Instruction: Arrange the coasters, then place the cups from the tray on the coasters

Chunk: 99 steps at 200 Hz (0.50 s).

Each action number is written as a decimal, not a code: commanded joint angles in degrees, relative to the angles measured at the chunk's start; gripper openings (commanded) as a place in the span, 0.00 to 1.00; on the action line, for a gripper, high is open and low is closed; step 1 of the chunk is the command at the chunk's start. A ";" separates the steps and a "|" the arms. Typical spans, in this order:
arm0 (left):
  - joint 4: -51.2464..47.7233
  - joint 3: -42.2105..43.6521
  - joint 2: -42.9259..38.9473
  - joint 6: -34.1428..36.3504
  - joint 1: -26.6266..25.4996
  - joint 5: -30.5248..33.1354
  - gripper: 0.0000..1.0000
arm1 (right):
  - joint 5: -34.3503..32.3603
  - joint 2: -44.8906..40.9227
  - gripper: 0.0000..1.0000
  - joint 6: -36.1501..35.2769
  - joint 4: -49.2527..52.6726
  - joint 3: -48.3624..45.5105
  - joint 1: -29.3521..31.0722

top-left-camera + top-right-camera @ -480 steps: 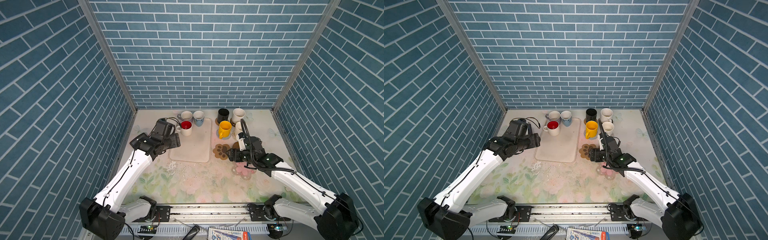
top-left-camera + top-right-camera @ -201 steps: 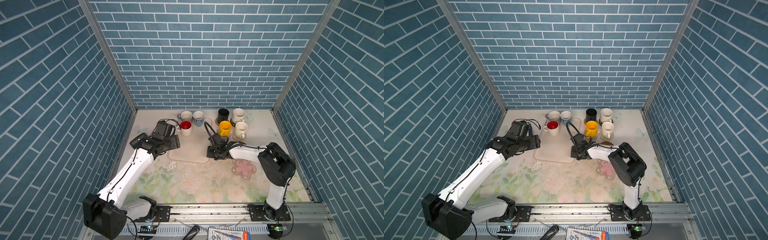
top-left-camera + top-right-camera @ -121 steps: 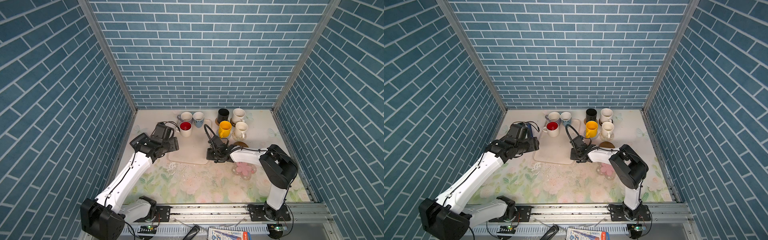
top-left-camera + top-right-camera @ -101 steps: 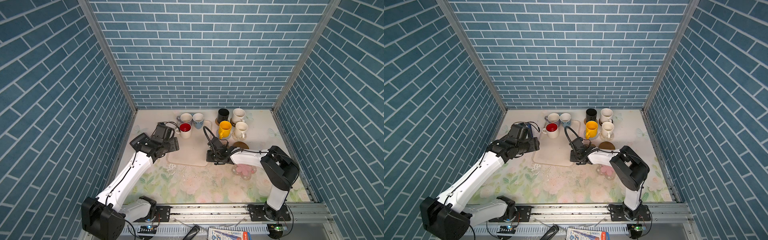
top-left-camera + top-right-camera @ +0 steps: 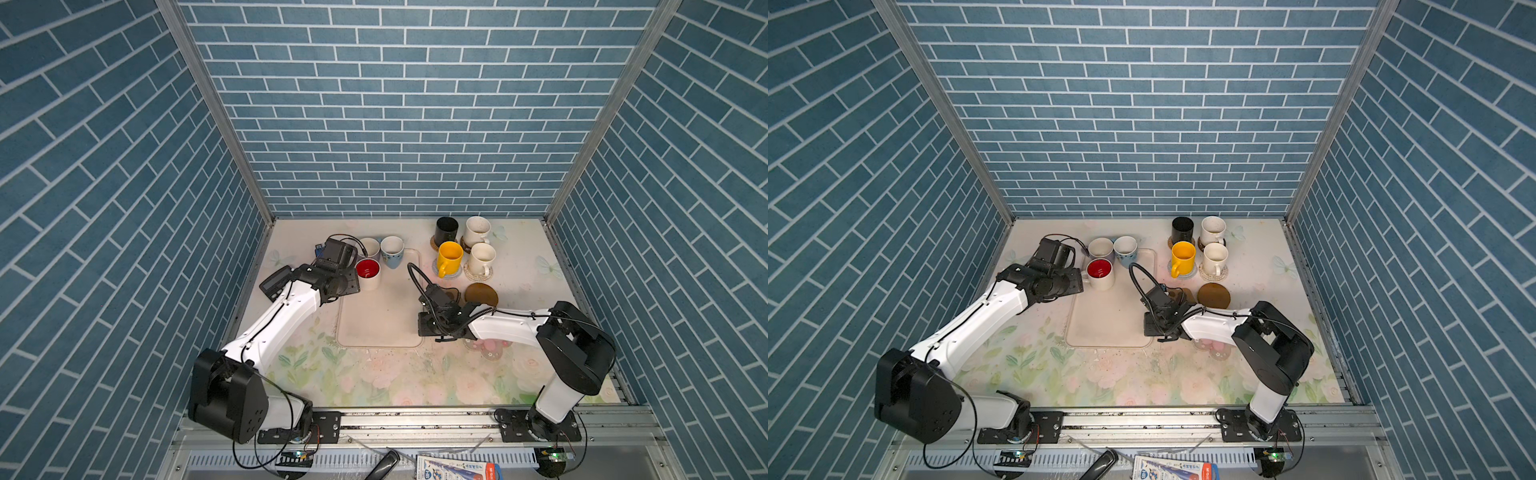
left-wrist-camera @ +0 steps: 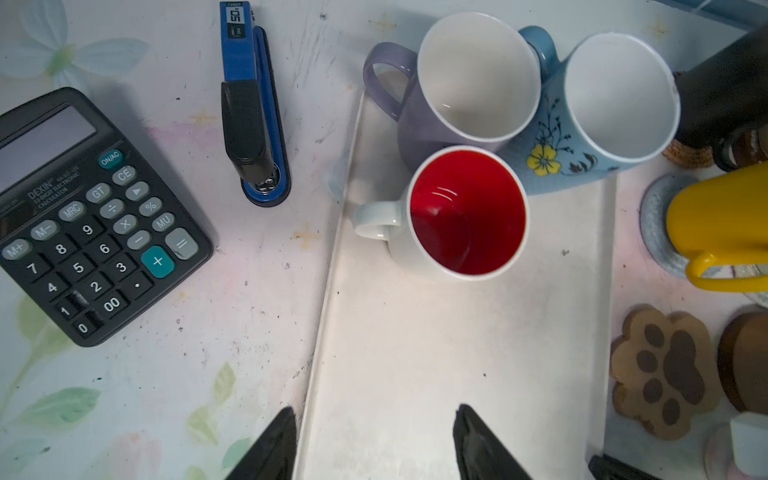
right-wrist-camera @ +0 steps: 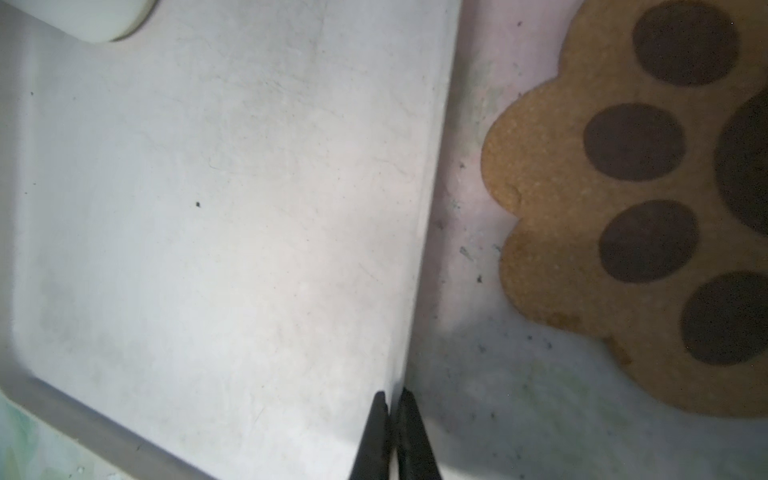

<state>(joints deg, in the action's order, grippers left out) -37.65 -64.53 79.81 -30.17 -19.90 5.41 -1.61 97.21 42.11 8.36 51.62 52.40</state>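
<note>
The beige tray (image 5: 378,320) (image 7: 208,208) holds three cups at its far end: a red-inside white one (image 5: 368,270) (image 6: 465,216), a lavender one (image 6: 473,79) and a light blue one (image 6: 615,95). My left gripper (image 6: 374,415) hangs open above the tray's left rim, short of the red-inside cup. My right gripper (image 7: 392,395) (image 5: 422,329) is shut on the tray's right rim. Right of the tray, yellow (image 5: 449,255), black (image 5: 446,228) and two white cups (image 5: 477,228) stand on coasters. A paw coaster (image 7: 623,208), a brown disc (image 5: 481,294) and a pink flower coaster (image 5: 492,347) lie bare.
A black calculator (image 6: 83,216) and a blue stapler (image 6: 253,104) lie left of the tray, near my left arm. Blue brick walls close in the back and both sides. The floral tabletop (image 5: 374,382) stretches toward the front rail.
The tray, with its three cups, has slid toward the front while my right gripper held its rim. My left gripper's jaws have narrowed somewhat.
</note>
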 commanded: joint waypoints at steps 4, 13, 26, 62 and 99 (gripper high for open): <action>1.48 -2.97 2.69 -0.41 2.50 -1.03 0.60 | 1.92 -2.09 0.20 -8.90 6.50 1.24 1.51; 1.56 -3.75 3.86 -0.50 3.44 -1.65 0.59 | 1.70 -2.35 0.26 -9.27 6.58 1.68 1.49; 2.04 -4.83 5.43 -0.50 4.45 -2.26 0.56 | 1.22 -2.87 0.35 -9.98 6.58 1.99 1.48; 2.59 -8.79 11.24 -0.24 6.31 -2.41 0.49 | -2.07 -5.32 0.47 -13.58 5.63 2.57 1.48; 4.65 -12.25 18.00 -0.41 8.18 -3.36 0.42 | -5.20 -9.67 0.45 -18.02 4.22 3.58 0.69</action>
<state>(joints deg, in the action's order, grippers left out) -34.41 -74.50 94.30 -30.44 -13.17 3.05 -3.31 91.44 29.17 13.02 51.99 53.60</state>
